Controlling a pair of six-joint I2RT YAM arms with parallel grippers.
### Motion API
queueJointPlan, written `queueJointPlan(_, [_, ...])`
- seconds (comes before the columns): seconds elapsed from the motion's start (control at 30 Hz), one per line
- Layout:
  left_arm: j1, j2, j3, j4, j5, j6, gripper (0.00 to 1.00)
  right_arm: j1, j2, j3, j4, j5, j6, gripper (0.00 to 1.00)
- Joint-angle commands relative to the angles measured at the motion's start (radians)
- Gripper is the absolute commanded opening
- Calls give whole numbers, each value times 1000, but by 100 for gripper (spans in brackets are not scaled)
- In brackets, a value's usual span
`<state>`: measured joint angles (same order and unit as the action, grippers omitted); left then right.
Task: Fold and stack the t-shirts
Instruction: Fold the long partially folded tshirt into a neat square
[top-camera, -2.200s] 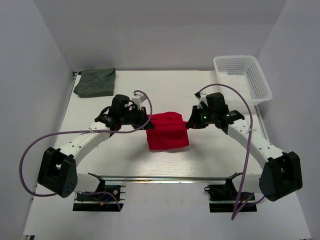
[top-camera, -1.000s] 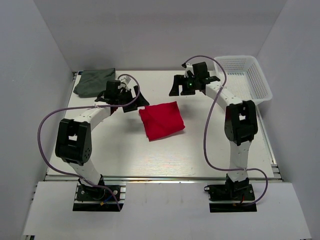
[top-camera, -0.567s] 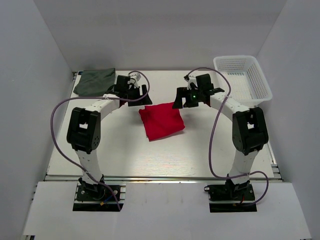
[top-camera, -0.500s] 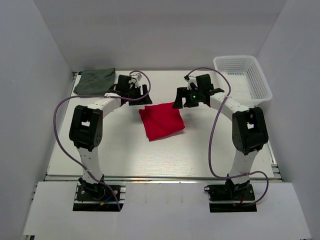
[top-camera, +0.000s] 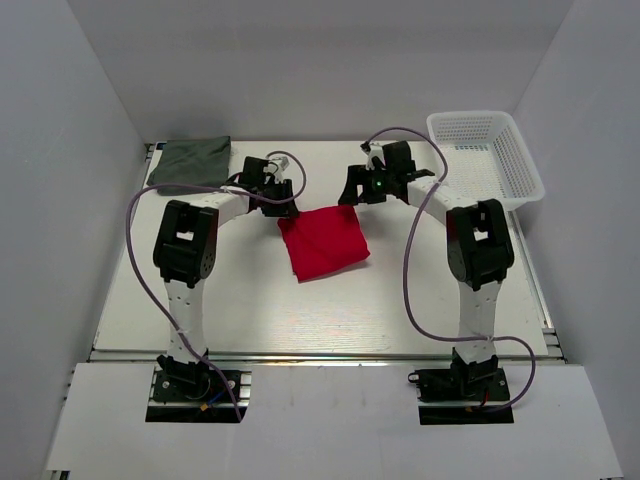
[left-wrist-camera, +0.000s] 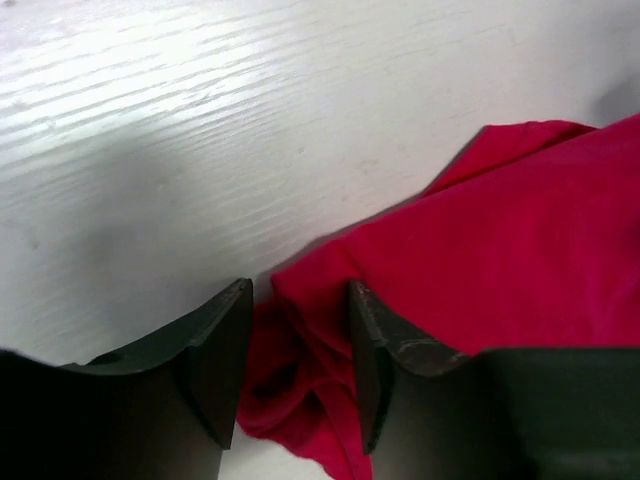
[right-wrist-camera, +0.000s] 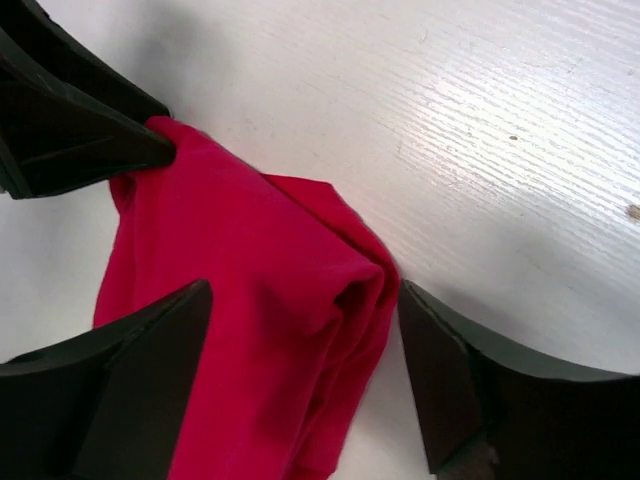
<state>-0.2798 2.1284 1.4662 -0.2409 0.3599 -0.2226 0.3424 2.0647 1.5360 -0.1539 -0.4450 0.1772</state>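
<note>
Both arms have dropped to the red t-shirt's (top-camera: 322, 241) far corners. The left fingers (left-wrist-camera: 215, 360) narrow around cloth, grip uncertain; the right fingers (right-wrist-camera: 120, 380) stand wide, readying a fold.

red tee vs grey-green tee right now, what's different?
The red t-shirt lies mid-table, slightly skewed; the grey-green t-shirt sits in the far-left corner. The left hand and right hand each straddle a far corner of the red one; nothing touches the grey-green one. Both are folded, flat, not yet stacked.
</note>
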Motion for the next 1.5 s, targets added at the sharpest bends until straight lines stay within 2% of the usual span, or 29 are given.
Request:
queueJointPlan(0.0, [-4, 1, 39, 57, 76, 6, 49, -2, 41, 64, 27, -15, 10, 78])
queueJointPlan(0.13, [-4, 31, 48, 81, 111, -6, 36, -5, 95, 111, 17, -33, 25, 61])
queueJointPlan(0.17, [-4, 31, 60, 81, 122, -6, 33, 0, 107, 124, 17, -38, 30, 50])
queueJointPlan(0.27, [-4, 31, 60, 103, 122, -15, 18, 3, 124, 133, 39, -46, 45, 33])
queueJointPlan(0.3, [-4, 31, 60, 112, 132, -15, 6, 1, 127, 131, 40, -47, 48, 23])
queueJointPlan(0.33, [-4, 22, 60, 112, 132, -26, 0, 1, 121, 134, 42, -61, 51, 16])
queueJointPlan(0.4, [-4, -5, 49, 121, 132, -26, 0, 0, 117, 125, 50, -67, 62, 0])
queueJointPlan(0.6, [-4, -164, -35, 176, 145, -26, 0, 1, 25, 69, 73, -67, 61, 0])
queueJointPlan(0.8, [-4, -327, -214, 224, 146, -50, 0, 1, -70, -30, 119, -75, 71, 0])
queueJointPlan(0.93, [-4, -406, -277, 255, 125, -69, 0, 3, -95, -48, 120, -81, 68, 0])
queueJointPlan(1.23, [5, -377, -291, 253, 47, -87, 0, 1, 14, 50, 80, -90, 62, 0])
queueJointPlan(1.47, [14, -262, -270, 232, -76, -107, 0, 3, 174, 167, 105, -78, 27, 0])
